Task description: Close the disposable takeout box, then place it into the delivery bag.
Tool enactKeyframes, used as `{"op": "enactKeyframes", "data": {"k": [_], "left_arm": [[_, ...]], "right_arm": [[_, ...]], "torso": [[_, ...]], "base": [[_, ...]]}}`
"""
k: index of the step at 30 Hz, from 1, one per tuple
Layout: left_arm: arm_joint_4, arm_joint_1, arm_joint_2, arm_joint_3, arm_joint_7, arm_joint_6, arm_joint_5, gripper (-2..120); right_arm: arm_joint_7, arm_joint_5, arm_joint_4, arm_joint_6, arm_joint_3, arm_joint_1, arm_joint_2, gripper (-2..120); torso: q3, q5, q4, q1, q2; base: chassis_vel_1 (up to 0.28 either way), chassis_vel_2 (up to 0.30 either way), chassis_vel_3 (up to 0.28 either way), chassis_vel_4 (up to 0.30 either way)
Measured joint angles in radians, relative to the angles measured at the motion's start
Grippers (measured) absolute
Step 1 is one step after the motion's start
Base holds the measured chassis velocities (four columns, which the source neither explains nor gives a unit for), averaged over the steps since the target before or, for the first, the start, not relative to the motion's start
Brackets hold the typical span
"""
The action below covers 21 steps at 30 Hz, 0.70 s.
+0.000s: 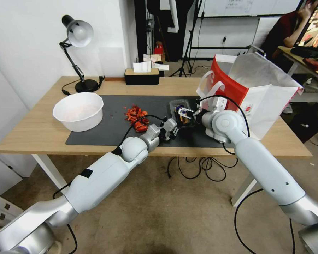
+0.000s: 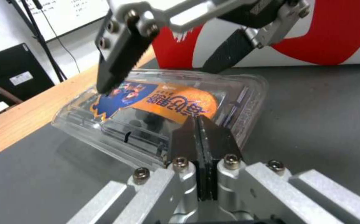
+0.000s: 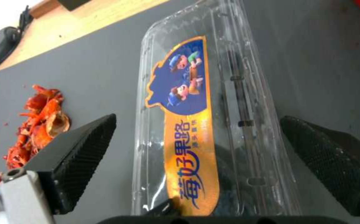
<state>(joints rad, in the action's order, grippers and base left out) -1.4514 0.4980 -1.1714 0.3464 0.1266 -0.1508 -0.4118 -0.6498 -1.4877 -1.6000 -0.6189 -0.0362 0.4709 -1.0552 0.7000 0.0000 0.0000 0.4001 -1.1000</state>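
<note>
Where the head view looks down on a wooden table (image 1: 42, 134) covered by a dark mat (image 1: 109, 134), the clear takeout box (image 1: 180, 113) lies on the mat between two grippers, just beside the white-and-red delivery bag (image 1: 258, 95), which stands open at the table's right end. The left gripper (image 1: 170, 131) sits at the box's near edge, and the right gripper (image 1: 186, 113) hovers over the box. A white bowl (image 1: 78, 111) and a pile of red shells (image 1: 136, 116) lie further left on the mat. In the left wrist view, the left gripper (image 2: 200, 130) has its fingers pressed together, touching the box's (image 2: 163, 109) near rim, while the right gripper (image 2: 167, 68) stands spread above the labelled lid. In the right wrist view, the right gripper's (image 3: 196, 149) fingers are wide apart on either side of the box (image 3: 201, 124), not touching it, with the red shells (image 3: 39, 124) off to one side.
</note>
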Motion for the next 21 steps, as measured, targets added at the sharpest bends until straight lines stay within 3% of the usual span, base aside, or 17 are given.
{"op": "enactKeyframes", "data": {"k": [21], "left_arm": [[-0.002,-0.011,-0.001,0.010,0.003,0.002,-0.003,0]], "right_arm": [[-0.006,-0.016,0.052,-0.036,0.003,-0.010,0.002,100]], "torso": [[0.000,0.0000,-0.0001,0.000,0.000]], "base": [[0.000,0.000,0.000,0.000]]}}
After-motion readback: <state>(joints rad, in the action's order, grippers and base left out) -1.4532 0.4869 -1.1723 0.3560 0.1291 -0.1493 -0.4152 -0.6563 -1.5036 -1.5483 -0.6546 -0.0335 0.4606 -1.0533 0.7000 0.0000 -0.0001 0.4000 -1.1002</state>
